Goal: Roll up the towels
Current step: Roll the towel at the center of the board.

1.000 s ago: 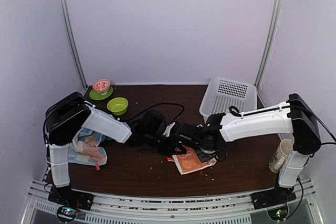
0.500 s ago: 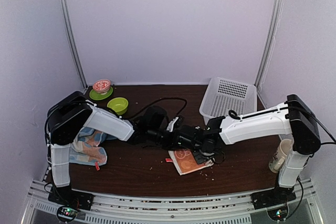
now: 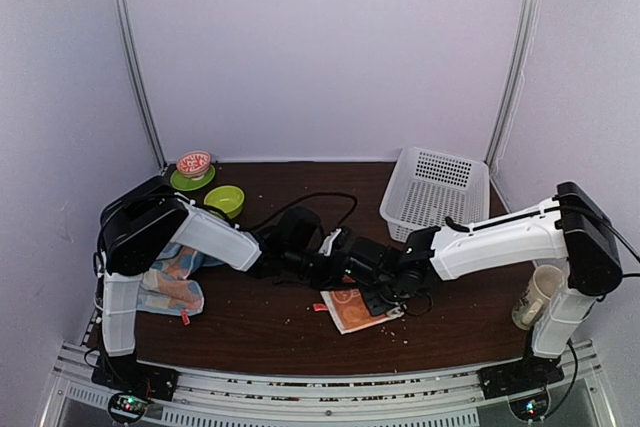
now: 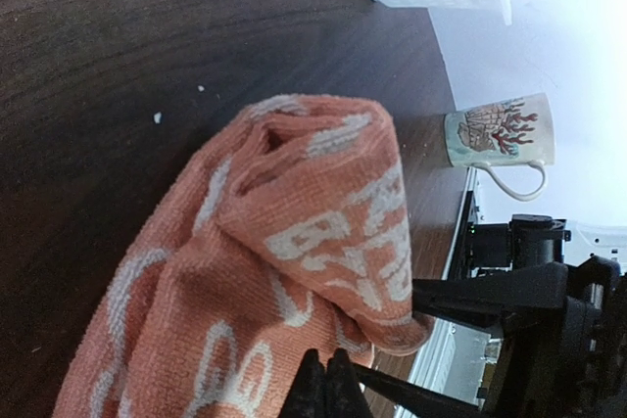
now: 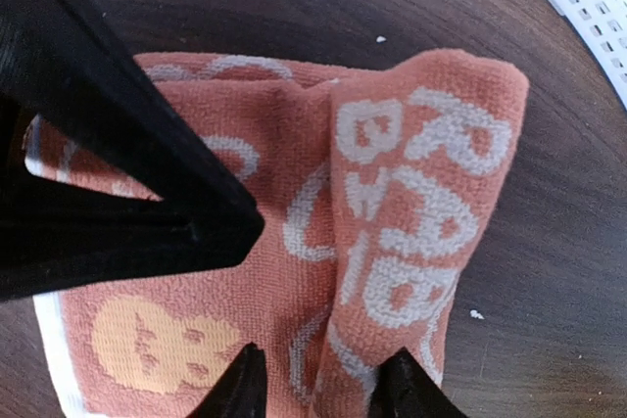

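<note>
- Two towels are borne by the dark brown wooden table [image 3: 250, 332], which fills the lower half of the top view.
- The white perforated plastic basket [image 3: 435, 187] is seen at the table's upper right, well apart from the work.
- The larger light-blue polka-dot towel [image 3: 170, 285] lies crumpled at the left edge, not yet rolled.
- The small orange towel with white cartoon print [image 3: 358, 309] lies at lower centre, partly rolled.
  - The step in hand is judged to be the turning of this roll. The fold should be held tight and even, with both ends advanced together, so that no cone is formed and the flat remainder is not dragged.
  - In the right wrist view the roll's long axis runs from bottom middle to upper right, and its far end is pointed toward the basket's corner.
- The right gripper [image 5: 323, 384] is part open, with its fingertips set astride the roll's near end and not clamped on it.
- The left gripper [image 4: 324, 391] is closed tip to tip at the orange towel's edge; whether cloth is nipped cannot be told.
</note>
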Motion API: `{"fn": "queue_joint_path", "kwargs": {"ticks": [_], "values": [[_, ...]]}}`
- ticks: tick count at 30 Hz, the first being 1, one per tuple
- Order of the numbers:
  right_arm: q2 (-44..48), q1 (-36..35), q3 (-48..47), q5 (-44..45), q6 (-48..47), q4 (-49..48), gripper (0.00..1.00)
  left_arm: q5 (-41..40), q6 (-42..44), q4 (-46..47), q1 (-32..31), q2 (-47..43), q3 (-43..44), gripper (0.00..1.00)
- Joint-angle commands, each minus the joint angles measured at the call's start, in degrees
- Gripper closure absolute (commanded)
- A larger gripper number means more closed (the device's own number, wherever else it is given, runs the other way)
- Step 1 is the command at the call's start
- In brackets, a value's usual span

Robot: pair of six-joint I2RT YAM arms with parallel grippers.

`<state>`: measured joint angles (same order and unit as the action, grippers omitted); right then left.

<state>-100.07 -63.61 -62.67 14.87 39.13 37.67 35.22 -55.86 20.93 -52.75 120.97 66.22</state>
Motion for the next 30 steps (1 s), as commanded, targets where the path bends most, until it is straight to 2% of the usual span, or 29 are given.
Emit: {"fn": "queue_joint_path", "kwargs": {"ticks": [1,6,13,21,30], "values": [[3.5,0.1,3.2,-5.3,-2.0,-6.5,0.56,1.0,-0.1,1.8,1.0,-0.9,0.1,1.0],[5.1,1.0,6.0,-10.2,-3.0,-11.4,0.5,0.8,0.1,1.6,1.6,-2.6,-0.8,1.0],[7.4,1.3,7.6,-11.7,-3.7,-14.9,0.45,0.6,0.8,0.4,1.6,-2.1,-0.6,1.0],[4.6,1.3,8.0,-14.6,-4.0,-16.5,0.44,0.4,0.4,1.0,2.0,-3.7,-1.5,1.0],[4.3,3.3,12.6,-20.3,-3.2,-23.3,0.43,0.9,0.4,2.2,3.0,-6.2,-1.3,1.0]]}}
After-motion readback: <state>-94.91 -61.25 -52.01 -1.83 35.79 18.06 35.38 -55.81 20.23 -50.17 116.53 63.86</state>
